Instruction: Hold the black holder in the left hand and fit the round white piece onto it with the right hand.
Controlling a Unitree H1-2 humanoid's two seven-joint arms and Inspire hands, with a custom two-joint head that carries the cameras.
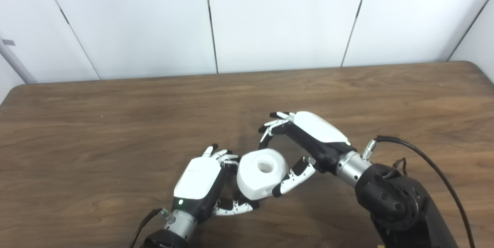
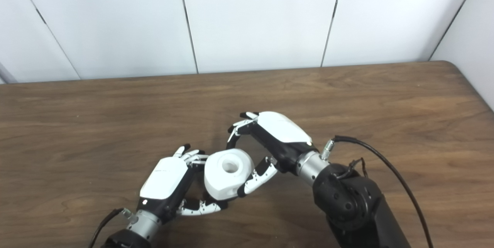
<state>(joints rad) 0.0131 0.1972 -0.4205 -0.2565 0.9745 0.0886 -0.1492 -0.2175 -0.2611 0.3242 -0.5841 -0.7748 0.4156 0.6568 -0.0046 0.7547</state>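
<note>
The left hand is cupping the round white plastic piece, holed at its centre, while the right hand is raised with fingers arched open, thumb touching it, over the brown wooden table.

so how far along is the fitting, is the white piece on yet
Looks nearly done. The round white piece sits between both hands, hole facing up, against the left hand, whose fingers curl around something beneath it. The black holder is hidden, so I cannot confirm seating. The right hand has its thumb against the piece and its fingers arched open above. Left: confirm the fit, then release over the table.
</note>
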